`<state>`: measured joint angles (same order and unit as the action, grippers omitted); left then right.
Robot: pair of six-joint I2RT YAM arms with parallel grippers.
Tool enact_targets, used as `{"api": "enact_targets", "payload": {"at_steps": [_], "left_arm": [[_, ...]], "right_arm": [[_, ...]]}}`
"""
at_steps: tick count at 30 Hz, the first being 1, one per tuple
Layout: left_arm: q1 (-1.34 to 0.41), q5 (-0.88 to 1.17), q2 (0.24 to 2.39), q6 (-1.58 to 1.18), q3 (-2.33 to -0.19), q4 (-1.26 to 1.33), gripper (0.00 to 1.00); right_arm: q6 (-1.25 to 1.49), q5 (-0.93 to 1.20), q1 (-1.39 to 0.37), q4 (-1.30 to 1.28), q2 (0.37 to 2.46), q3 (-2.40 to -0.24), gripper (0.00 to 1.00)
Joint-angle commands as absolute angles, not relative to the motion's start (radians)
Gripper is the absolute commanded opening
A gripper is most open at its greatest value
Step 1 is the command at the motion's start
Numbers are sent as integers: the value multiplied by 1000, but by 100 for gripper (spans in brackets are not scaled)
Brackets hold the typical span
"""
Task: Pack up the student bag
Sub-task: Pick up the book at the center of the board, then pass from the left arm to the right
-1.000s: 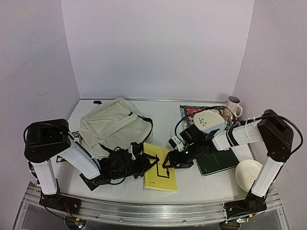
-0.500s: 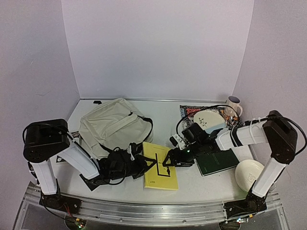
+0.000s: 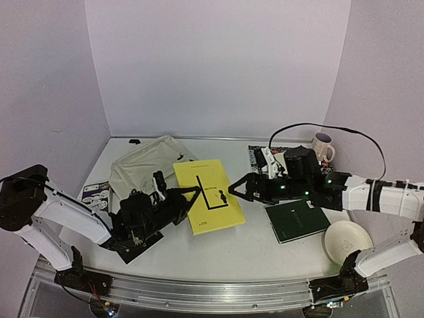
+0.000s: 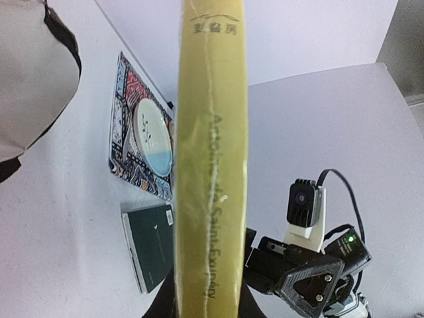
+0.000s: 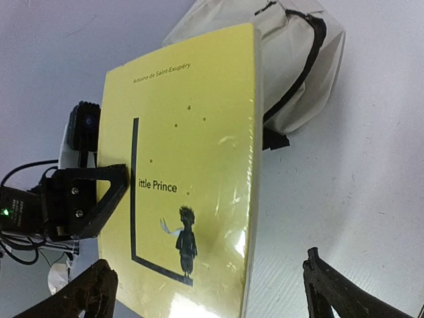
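The cream student bag (image 3: 141, 165) lies at the back left of the table; it also shows in the right wrist view (image 5: 298, 59) and the left wrist view (image 4: 26, 73). My left gripper (image 3: 184, 197) is shut on the left edge of a yellow "Little Prince" book (image 3: 207, 192) and holds it tilted above the table, just right of the bag. In the left wrist view the book's spine (image 4: 212, 146) fills the space between the jaws. My right gripper (image 3: 233, 193) is open at the book's right edge. Its fingers (image 5: 318, 285) are spread wide, with the book's cover (image 5: 185, 152) in front of them.
A dark green notebook (image 3: 296, 220) lies right of centre. A white plate (image 3: 348, 240) sits at the front right and a mug (image 3: 322, 147) at the back right. A patterned mat (image 4: 129, 99) with a small plate (image 4: 151, 136) lies behind the right arm. A printed card (image 3: 96, 193) lies far left.
The left gripper has lifted the yellow book off the table and tilted it up. The right arm has risen and stretched out, its gripper still by the book's right edge.
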<state>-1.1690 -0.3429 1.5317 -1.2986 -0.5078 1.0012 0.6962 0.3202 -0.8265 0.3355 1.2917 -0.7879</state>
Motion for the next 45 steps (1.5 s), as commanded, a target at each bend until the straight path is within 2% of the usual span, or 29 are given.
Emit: {"api": "enact_targets", "payload": {"at_steps": [1,6,13,24,29,36,42,45], "left_arm": [[-1173,-491,1433,-1245,-517,1134,0],[-1173,-582,1390,-1238,-521,1135,0],[-1173,-590,1414,-1234,-590,1145,0],[-1173,-621,1537,-1295,-666,1317,0],[-1173,-616,1607,-1291,-696,1445,0],[-1173,-631,1651,-1305,-714,1489,0],[-1173,-631,1665,-1285,-718,1519,0],[-1173,-641,1661,-1286,-694,1523,0]], "right_arm": [[785,256,-832,429,1220,-732,98],[887,276,-830,624,1178,-665,98],[1009,311,-831,937,1201,-603,98],[1092,312,-832,1028,1260,-612,98],[1115,361,-833,1120,1310,-621,93],[1124,432,-835,1212,1374,-658,76],[1156,480,-840,1335,1430,-674,45],[1161,499,-841,1375,1446,-683,24]]}}
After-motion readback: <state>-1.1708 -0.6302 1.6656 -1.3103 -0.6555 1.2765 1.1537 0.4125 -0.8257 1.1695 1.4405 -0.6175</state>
